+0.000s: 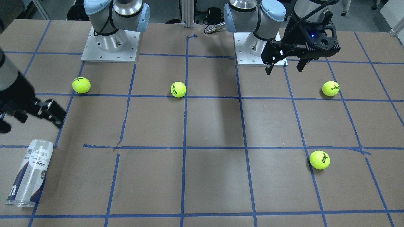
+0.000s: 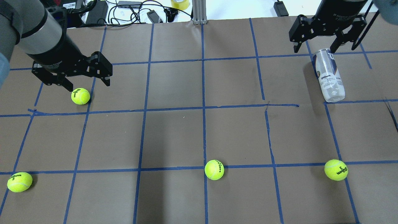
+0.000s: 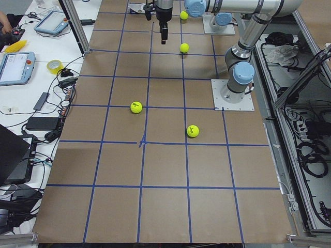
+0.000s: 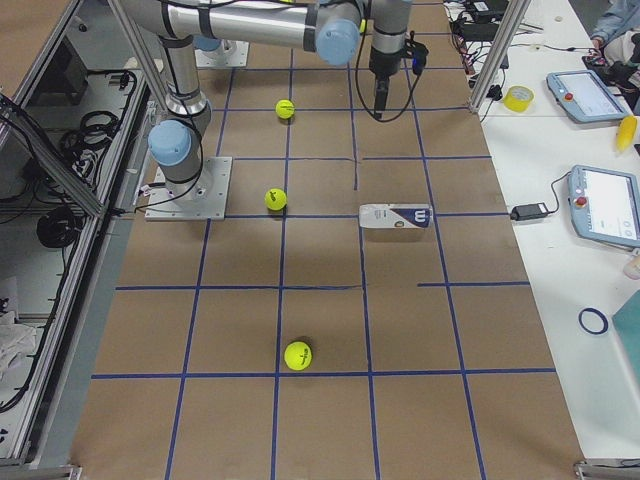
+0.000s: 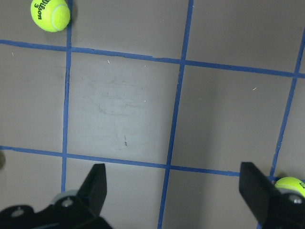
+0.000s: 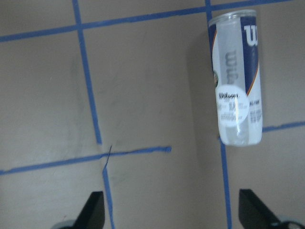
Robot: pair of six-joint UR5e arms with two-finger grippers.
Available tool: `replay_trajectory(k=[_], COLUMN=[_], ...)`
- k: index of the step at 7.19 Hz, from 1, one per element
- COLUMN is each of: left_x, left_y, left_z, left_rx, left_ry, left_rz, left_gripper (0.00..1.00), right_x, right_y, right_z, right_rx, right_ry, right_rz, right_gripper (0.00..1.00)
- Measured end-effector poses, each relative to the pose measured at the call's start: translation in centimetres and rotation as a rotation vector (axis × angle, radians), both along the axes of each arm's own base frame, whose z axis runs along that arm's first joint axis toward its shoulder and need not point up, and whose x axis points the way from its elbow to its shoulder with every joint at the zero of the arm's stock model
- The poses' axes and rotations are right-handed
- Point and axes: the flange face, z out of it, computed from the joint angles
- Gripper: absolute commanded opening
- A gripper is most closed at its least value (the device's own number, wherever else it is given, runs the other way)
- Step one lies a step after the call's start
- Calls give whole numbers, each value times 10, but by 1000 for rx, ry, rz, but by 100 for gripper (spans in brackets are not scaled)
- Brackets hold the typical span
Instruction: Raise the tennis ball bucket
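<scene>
The tennis ball bucket (image 2: 328, 76), a clear can with a white and navy Wilson label, lies on its side at the far right of the table. It also shows in the front view (image 1: 30, 173), the right side view (image 4: 395, 216) and the right wrist view (image 6: 236, 78). My right gripper (image 2: 314, 48) hangs open above the can's far end, not touching it; its fingers (image 6: 95, 210) frame bare table beside the can. My left gripper (image 2: 88, 85) is open and empty, raised above a tennis ball (image 2: 80, 96).
Three more tennis balls lie near the robot's side of the table: left (image 2: 19, 182), middle (image 2: 214, 170) and right (image 2: 335, 170). Blue tape lines grid the brown table (image 2: 174, 133). Cables and devices sit beyond the far edge (image 2: 130, 9).
</scene>
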Motion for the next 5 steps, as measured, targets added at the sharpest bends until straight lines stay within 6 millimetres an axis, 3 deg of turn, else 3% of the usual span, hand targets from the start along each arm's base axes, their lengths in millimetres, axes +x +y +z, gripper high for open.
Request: replay_trajectory(k=[1,3,4,5], left_x=[0,6,14,21], left_y=[-2,-8,-12,-15], left_z=[-1,-5,-9,-12], left_rx=[-5,-12,-7,-2], left_ry=[1,1,4,7], left_rz=[0,10,28,43], left_gripper=[100,100,100,100], right_x=[-32,-99,-124,-136], right_y=[-41,-103,-121,-132], right_z=[-35,-109,-143,-172], right_rx=[6,-24,-47,-52], right_ry=[5,20,30,34], right_rz=[-5,-16,3,22], right_gripper=[99,100,100,100])
